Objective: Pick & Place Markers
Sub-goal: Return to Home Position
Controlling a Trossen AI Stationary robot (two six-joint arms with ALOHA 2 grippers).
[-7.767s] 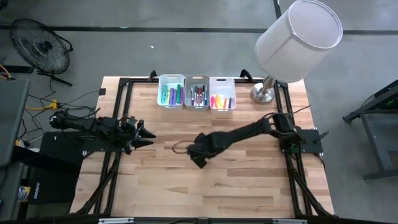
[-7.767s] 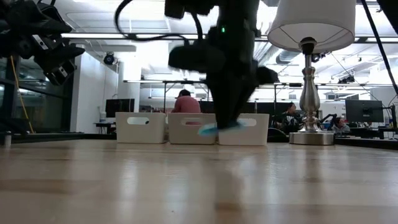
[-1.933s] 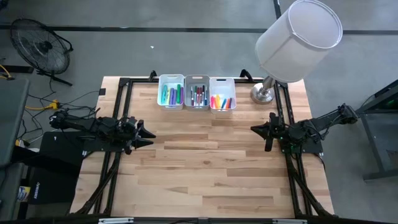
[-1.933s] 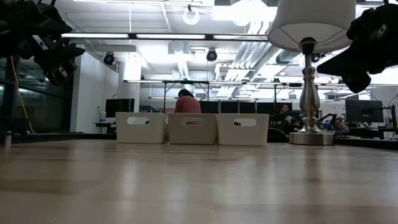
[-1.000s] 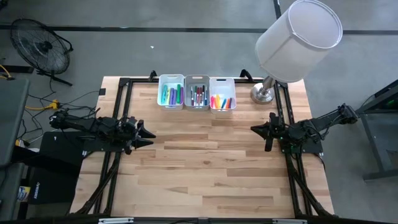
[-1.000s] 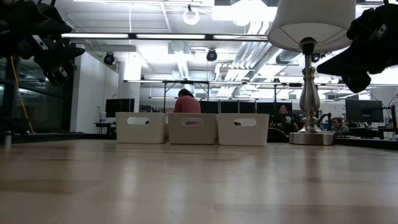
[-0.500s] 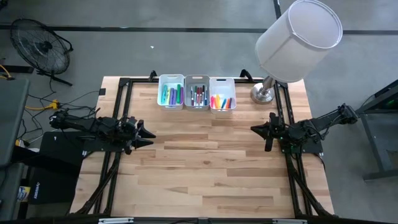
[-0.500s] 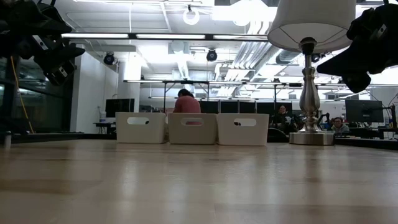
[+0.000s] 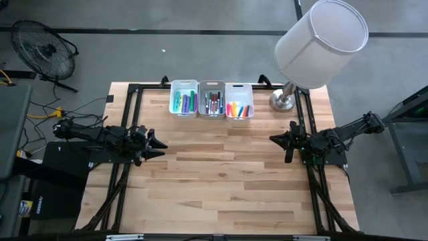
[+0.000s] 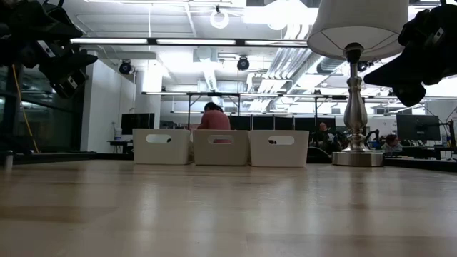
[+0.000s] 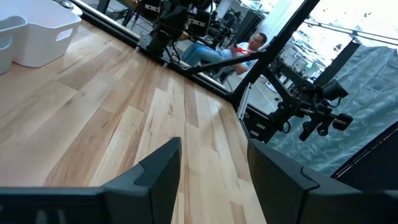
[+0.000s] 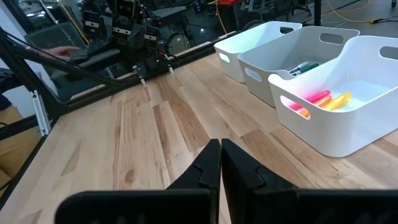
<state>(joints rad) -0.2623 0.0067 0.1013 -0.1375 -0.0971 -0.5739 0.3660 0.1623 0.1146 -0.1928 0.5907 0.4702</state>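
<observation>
- the markers point(image 9: 212, 102) were all sitting inside three little bins lined up side by side at the far edge of the table point(image 9: 221, 187); none lay loose on the wood
- green, teal and purple ones were in the left white bin point(image 9: 184, 85); dark and red ones in the gray bin point(image 9: 212, 84); pink, orange and yellow ones in the right white bin point(image 9: 239, 86)
- from the right wrist view, the pink, orange and yellow sticks point(image 12: 320, 99) lay flat on that nearest bin's floor; a green one point(image 12: 303, 66) poked up in the next bin over
- the left gripper point(image 9: 159, 146) hung over the table's left side, well apart from the bins; its claw was released, with a clear gap between the two fingers point(image 11: 160, 167) and nothing in it
- the right gripper point(image 9: 279, 140) was parked at the right side, facing inward; its claw was clenched, fingers point(image 12: 208, 163) pressed together and holding nothing
- a lamp point(image 9: 321, 40) with a big white shade stood at the far right corner, just beside the right white bin
- a fan point(image 9: 43, 52) sat on the floor off to the left
- a person point(image 10: 214, 118) showed in the room behind the bins
</observation>
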